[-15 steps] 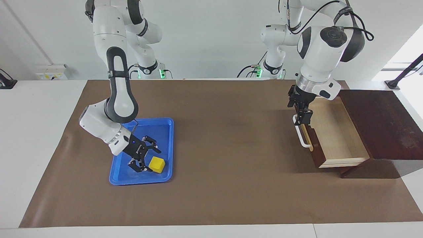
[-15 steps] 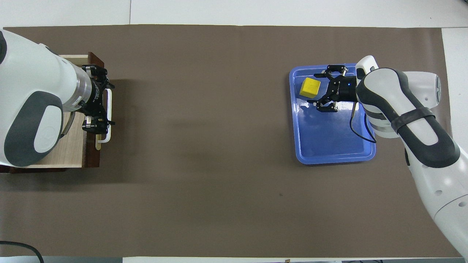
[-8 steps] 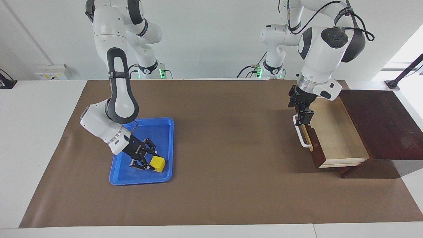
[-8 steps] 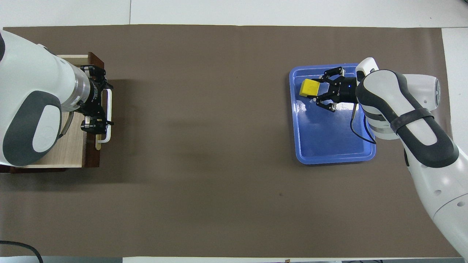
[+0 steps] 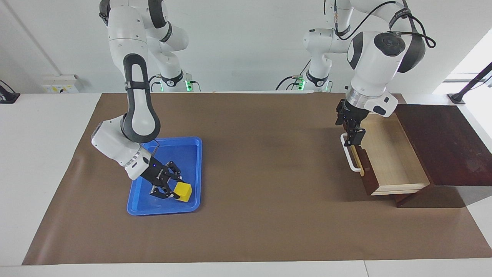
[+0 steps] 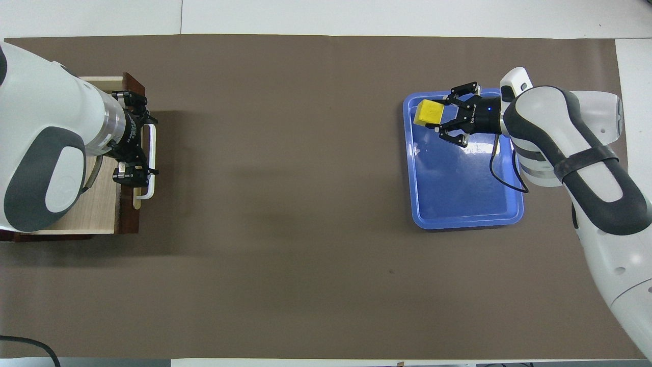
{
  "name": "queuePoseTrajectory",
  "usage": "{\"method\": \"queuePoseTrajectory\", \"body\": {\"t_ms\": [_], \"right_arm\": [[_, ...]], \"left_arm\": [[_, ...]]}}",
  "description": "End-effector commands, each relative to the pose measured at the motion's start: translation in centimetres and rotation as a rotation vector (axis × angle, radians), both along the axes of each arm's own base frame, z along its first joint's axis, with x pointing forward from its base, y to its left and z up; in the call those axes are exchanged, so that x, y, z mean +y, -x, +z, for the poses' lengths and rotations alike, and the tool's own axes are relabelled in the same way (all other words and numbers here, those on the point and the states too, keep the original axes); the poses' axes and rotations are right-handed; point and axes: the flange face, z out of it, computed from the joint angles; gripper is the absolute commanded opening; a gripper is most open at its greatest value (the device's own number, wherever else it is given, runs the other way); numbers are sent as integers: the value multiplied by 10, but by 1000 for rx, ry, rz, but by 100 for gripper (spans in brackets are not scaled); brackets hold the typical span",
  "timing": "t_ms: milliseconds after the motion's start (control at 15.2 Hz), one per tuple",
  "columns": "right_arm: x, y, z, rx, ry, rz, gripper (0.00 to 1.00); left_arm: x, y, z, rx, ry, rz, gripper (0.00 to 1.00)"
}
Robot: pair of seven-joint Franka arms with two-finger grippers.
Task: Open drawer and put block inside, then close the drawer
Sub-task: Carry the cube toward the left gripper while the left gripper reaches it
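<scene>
The drawer stands pulled out at the left arm's end of the table, its pale interior showing; it also shows in the overhead view. My left gripper is open, just above the white handle and apart from it. The yellow block is held just over the blue tray, at the tray's corner farthest from the robots. My right gripper is lifting away from the tray's floor with a finger on each side of the block.
The drawer's dark cabinet sits at the table's edge at the left arm's end. A brown mat covers the table between tray and drawer.
My right gripper closed on the block and started to lift it. My left gripper stayed still over the handle.
</scene>
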Motion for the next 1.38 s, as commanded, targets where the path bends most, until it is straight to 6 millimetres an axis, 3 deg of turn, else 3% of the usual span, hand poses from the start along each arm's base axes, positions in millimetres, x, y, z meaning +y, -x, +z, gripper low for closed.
{"method": "queuePoseTrajectory", "body": {"t_ms": [0,264,659,857,1055,1121,1253,1319], "right_arm": [[11,-4,34,42,-24,-4,0],[80,2,93,76,-23,58,0],[229,26,145,111,-12,127,0],[292,50,149,108,11,154,0],[331,69,152,91,9,156,0],[343,76,152,101,9,152,0],[366,89,155,91,28,136,0],[377,95,154,94,35,128,0]], "left_arm": [[3,0,-3,-13,-13,1,100],[7,-1,-2,-15,-13,9,100],[9,-1,-2,-16,-12,17,100],[8,-2,-2,-21,-11,21,100],[2,-1,-2,-20,-12,10,100],[-7,1,-1,-13,-15,-5,100],[-44,12,-12,17,-24,-48,100],[-48,13,-15,13,-21,-21,100]]}}
